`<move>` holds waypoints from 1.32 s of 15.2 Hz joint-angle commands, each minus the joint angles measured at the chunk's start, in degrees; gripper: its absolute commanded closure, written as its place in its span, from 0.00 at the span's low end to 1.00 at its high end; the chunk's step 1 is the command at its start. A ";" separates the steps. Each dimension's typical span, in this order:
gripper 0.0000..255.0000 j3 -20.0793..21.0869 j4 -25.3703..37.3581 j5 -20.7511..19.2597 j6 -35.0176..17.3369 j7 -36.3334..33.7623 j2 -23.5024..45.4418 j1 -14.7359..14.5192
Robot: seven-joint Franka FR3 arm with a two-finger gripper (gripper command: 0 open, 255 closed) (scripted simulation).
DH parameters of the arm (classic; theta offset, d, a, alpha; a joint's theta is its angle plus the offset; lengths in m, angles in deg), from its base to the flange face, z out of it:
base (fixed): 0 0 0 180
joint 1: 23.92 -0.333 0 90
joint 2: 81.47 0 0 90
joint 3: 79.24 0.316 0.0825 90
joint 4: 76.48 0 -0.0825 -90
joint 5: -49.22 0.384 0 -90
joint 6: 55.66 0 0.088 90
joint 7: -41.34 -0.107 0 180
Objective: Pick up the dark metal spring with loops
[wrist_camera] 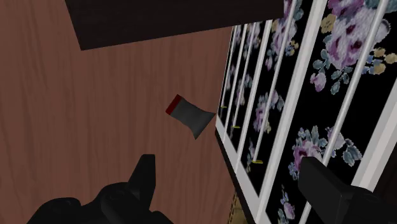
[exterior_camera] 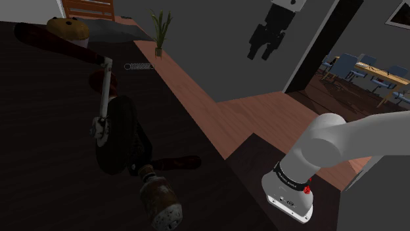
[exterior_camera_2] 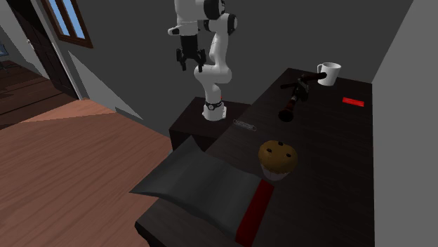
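My claw (exterior_camera_2: 190,67) hangs high above the stand (exterior_camera_2: 193,126), fingers spread wide with nothing between them, and the wrist camera looks past them at the wood floor (wrist_camera: 95,114) rather than the table (exterior_camera_2: 330,161). The spring (exterior_camera_2: 244,124) lies flat on the dark tabletop just beside the stand, near the table's edge; the muffin (exterior_camera_2: 279,158) sits farther from the stand, beyond it. To do this well I'd first carry the hand out from over the stand until the spring shows between the fingers, then turn the wrist so they straddle the coil across its thin width (not end to end). I'd descend slowly and close on its middle, since I expect so slim a thing to roll or slip.
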 commanded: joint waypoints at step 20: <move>0.00 23.78 27.08 3.53 -2.71 -41.68 34.28 0.85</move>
